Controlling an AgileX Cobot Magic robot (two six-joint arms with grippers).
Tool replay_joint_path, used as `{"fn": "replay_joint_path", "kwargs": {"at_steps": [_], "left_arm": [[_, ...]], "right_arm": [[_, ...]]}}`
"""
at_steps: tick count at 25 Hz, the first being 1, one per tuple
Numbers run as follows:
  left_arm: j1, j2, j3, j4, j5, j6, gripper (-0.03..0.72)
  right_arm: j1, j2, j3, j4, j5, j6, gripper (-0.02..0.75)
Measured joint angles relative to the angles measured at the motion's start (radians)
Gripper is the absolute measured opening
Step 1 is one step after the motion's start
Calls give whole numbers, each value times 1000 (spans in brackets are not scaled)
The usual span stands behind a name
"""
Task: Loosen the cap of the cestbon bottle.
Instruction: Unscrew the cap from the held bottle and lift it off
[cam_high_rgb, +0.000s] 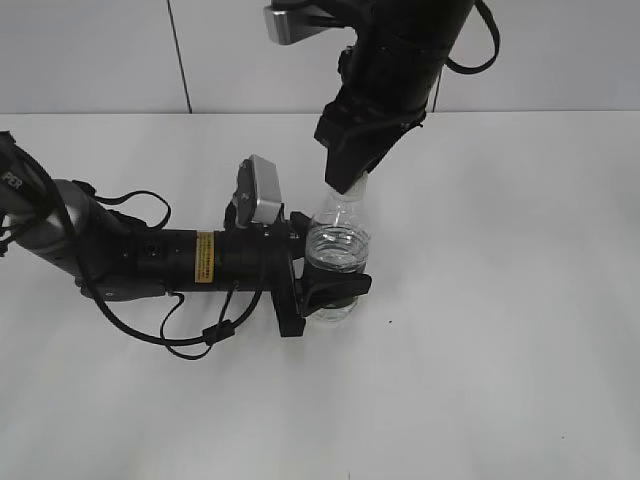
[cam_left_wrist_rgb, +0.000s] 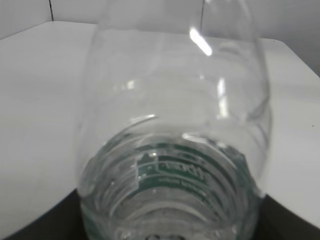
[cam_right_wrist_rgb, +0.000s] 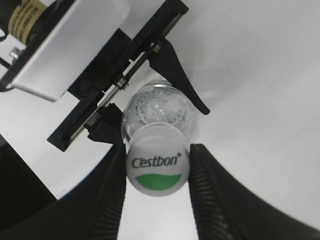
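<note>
The cap (cam_right_wrist_rgb: 157, 166) reads "Cestbon" in dark letters above its green patch. The cestbon bottle (cam_left_wrist_rgb: 172, 150) shows mirrored white print on its green label, too blurred to read. A yellow sticker (cam_high_rgb: 205, 257) on the left arm is illegible.

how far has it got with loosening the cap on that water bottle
Done: the left gripper clamps the bottle upright on the table. In hand: the right gripper has its fingers against either side of the cap, which sits on the neck. Left: the twist itself; nothing shows the cap turned or lifted.
</note>
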Motion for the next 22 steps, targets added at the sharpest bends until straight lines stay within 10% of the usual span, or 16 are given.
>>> {"fn": "replay_joint_path", "kwargs": {"at_steps": [22], "left_arm": [[2,0,-1,17,-1,19,405]], "right_arm": [[1,0,-3,11,6,-836,294]]}}
